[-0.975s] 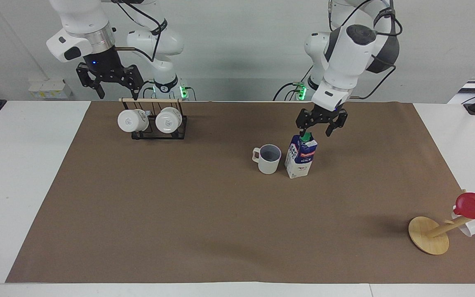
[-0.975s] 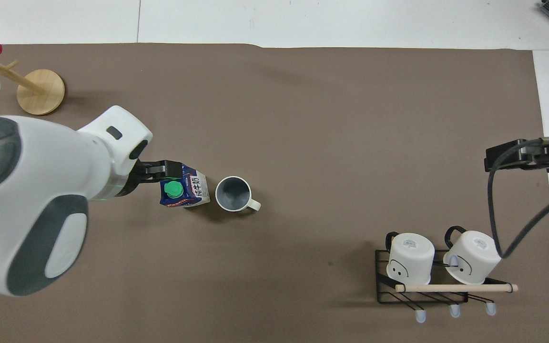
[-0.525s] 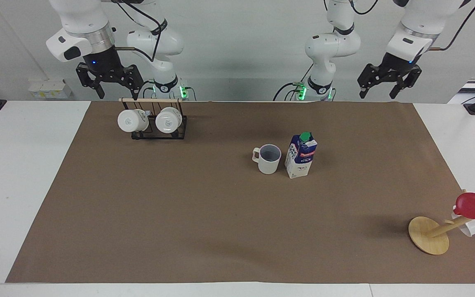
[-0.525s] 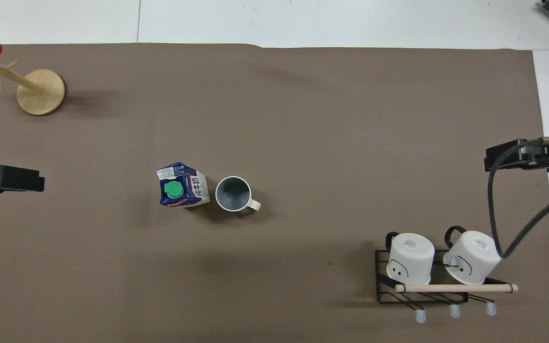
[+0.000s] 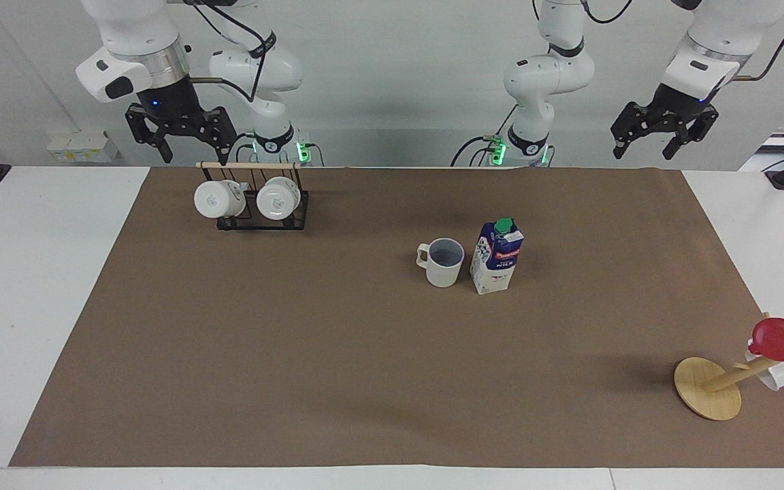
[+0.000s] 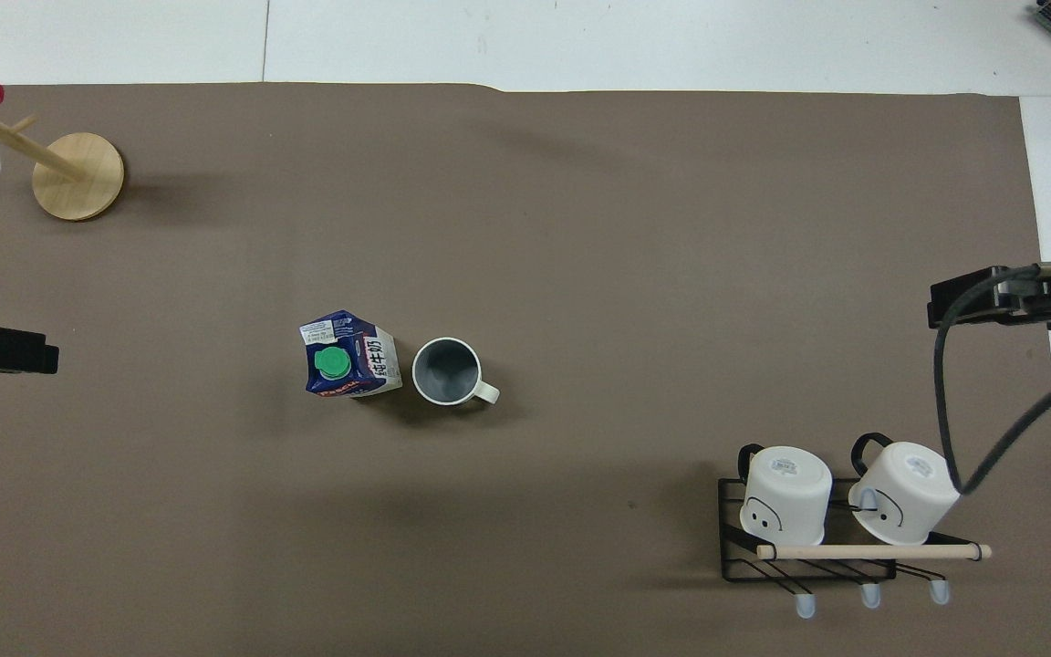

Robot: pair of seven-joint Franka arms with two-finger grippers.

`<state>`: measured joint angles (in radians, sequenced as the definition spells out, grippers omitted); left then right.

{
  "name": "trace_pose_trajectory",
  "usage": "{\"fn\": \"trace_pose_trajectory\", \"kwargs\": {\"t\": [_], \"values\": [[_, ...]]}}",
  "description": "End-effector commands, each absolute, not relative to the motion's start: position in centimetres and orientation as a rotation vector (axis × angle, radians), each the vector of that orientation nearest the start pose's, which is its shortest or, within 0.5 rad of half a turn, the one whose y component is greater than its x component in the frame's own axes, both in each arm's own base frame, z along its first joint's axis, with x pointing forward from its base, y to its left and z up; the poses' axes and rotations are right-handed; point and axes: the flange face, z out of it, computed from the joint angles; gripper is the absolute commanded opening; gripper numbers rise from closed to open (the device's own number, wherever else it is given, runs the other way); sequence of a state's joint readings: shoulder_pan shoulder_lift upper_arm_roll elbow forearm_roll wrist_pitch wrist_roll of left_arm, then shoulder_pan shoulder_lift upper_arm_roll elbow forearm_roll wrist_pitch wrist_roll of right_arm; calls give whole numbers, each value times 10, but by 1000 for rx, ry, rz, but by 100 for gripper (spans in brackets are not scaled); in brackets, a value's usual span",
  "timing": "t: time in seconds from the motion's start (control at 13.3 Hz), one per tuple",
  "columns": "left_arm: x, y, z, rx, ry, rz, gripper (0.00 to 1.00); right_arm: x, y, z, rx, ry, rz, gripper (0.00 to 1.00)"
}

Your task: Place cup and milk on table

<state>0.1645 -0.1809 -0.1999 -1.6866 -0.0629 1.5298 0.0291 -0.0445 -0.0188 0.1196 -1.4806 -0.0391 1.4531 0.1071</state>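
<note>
Fingers spread wide on left gripper [image 5: 664, 139] and right gripper [image 5: 183, 143], both raised, holding nothing.

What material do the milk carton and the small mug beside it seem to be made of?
The tall blue-and-white milk carton: probably coated paperboard, given its folded gabled top and printed faces, with a green plastic-looking cap. The small off-white mug: likely ceramic or plastic, smooth and matte; the look leaves it open.

White table [image 5: 45, 272] carries brown paper sheet [image 5: 297, 354]; on it cup [image 5: 444, 262], milk [image 5: 497, 256], mug rack [image 5: 256, 197], wooden stand [image 5: 708, 388].
</note>
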Motion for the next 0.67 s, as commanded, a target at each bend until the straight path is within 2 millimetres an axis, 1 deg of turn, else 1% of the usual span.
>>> {"fn": "trace_pose_trajectory", "kwargs": {"t": [0.0, 0.6], "values": [[491, -42, 663, -3163, 122, -37, 100, 531, 31, 669, -3156, 43, -11, 100], [491, -42, 662, -3163, 123, -27, 100, 530, 32, 668, -3156, 33, -6, 100]]}}
